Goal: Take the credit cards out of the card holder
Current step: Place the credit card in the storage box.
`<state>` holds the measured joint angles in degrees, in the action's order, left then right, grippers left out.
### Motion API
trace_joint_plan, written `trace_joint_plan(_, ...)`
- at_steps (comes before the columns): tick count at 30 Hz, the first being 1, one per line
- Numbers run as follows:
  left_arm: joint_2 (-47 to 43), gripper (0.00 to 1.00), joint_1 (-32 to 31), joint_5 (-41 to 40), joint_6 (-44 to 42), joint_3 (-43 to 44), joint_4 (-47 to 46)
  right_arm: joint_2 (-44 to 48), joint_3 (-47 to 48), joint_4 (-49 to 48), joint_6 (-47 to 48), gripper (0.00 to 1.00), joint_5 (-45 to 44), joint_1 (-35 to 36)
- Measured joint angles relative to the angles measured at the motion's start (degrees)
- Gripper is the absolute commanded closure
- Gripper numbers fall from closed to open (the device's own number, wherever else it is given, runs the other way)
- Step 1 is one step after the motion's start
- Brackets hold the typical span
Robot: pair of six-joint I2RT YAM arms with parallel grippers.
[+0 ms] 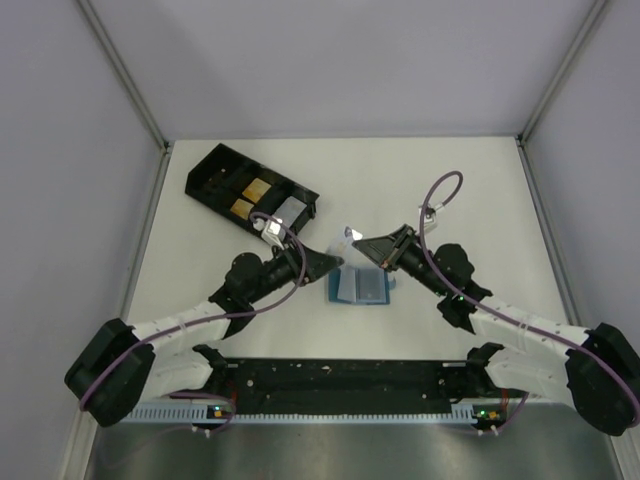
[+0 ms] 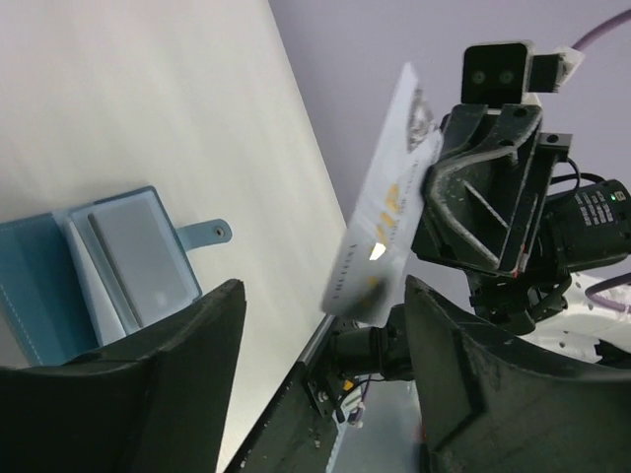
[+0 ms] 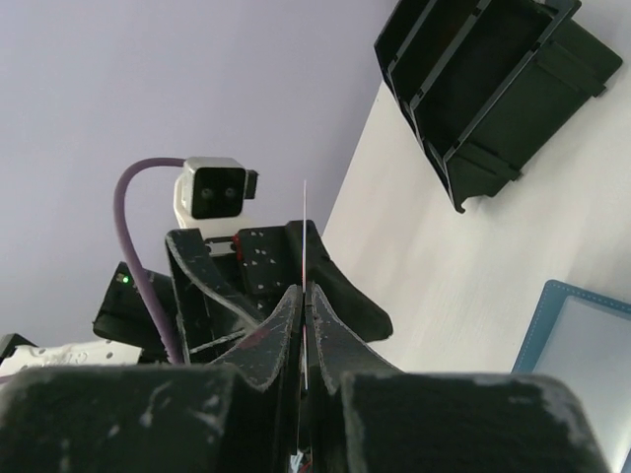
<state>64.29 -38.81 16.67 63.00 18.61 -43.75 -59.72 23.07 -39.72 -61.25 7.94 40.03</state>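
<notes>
The card holder (image 1: 358,287) is laid open and flat on the table (image 1: 470,200), its two pale inner panels turned upward, so that the pockets can be reached from above. In one pocket a grey card (image 2: 138,258) is seen, pushed fully in. The small tab (image 2: 212,233) is spread out to the side of the holder.

Just above the far edge of the card holder, a white credit card (image 2: 380,217) is held in the air by the right gripper (image 1: 362,243). Its jaws are closed narrow on one long edge of the card, which is seen as only a thin line in the right wrist view. The card is held tilted, with much of it left free, probably so that it can be taken over by the other arm.

The left gripper (image 1: 335,263) is placed just to the left of the card holder, turned toward the lifted card. Its jaws are spread wide and nothing is gripped between them.

Well behind and to the left of the card holder, a black tray (image 1: 250,190) is set. Two yellowish flat pieces and one pale piece are seen in its compartments; whether these are cards cannot be told. It is judged that the task is partly done, since one card is out and at least one is not yet removed.
</notes>
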Motion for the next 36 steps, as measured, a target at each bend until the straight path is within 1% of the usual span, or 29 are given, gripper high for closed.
trace_joint_plan(3, 0.0, 0.57, -0.2, -0.5, -0.2, 1.0, -1.5, 0.0, -0.3, -0.2, -0.5, 1.00, -0.1, 0.1)
trace_joint_plan(4, 0.0, 0.65, -0.2, -0.7, -0.3, 1.3, -1.8, 0.0, -0.3, -0.3, -0.5, 1.00, -0.1, 0.1)
trace_joint_plan(7, 0.0, 1.00, -0.2, -1.2, -0.7, 2.0, -2.7, 0.0, -1.2, -1.2, -0.8, 1.00, 0.0, 0.2)
trace_joint_plan(9, 0.0, 1.00, -0.2, -1.1, -0.9, 2.1, -3.3, 0.0, -1.7, -1.4, -0.8, 1.00, -0.2, 0.3)
trace_joint_plan(10, 0.0, 1.00, -0.2, -1.1, -1.2, 2.1, -3.8, 0.0, -1.9, -1.1, -0.8, 0.92, -0.4, 0.2)
trace_joint_plan(11, 0.0, 1.00, -0.3, -1.1, -1.6, 2.1, -3.9, 0.0, -2.0, -1.1, -0.7, 0.82, -0.4, 0.2)
trace_joint_plan(13, -0.1, 1.00, -0.2, -1.2, -2.3, 2.1, -3.7, 0.4, -2.0, -0.4, 0.4, 0.58, 0.1, 0.2)
trace_joint_plan(15, -1.1, 1.00, 0.6, -0.9, -3.9, 2.1, -2.3, 1.4, -2.0, 2.2, 2.4, 0.46, 2.3, -0.4)
trace_joint_plan(19, -5.0, 1.00, 5.1, 3.4, -9.4, 3.5, 5.6, 5.2, -1.1, 9.8, 8.8, 0.34, 9.2, -3.9)
trace_joint_plan(20, -5.8, 1.00, 6.1, 5.5, -11.4, 4.7, 8.4, 6.3, -0.1, 13.0, 11.2, 0.32, 11.1, -6.4)
trace_joint_plan(22, -6.5, 1.00, 7.4, 10.0, -16.0, 8.5, 14.5, 7.6, 3.4, 20.2, 17.1, 0.30, 14.6, -8.7)
trace_joint_plan(26, -6.3, 1.00, 7.6, 19.9, -26.3, 17.4, 26.6, 7.0, 14.0, 32.7, 29.7, 0.29, 23.1, -9.4)
trace_joint_plan(28, -5.9, 1.00, 7.6, 23.9, -32.2, 21.3, 33.0, 6.4, 17.9, 36.3, 34.5, 0.30, 26.6, -9.4)
trace_joint_plan(31, -4.8, 1.00, 7.6, 28.2, -40.4, 26.2, 43.0, 5.3, 21.8, 40.2, 40.3, 0.37, 31.5, -9.4)
trace_joint_plan(33, -3.8, 1.00, 7.6, 30.5, -44.7, 28.9, 48.6, 3.9, 23.3, 41.9, 42.5, 0.41, 34.6, -9.4)
trace_joint_plan(36, -2.7, 1.00, 7.6, 33.4, -49.7, 32.1, 54.9, 0.2, 25.5, 43.9, 45.0, 0.46, 39.2, -9.1)
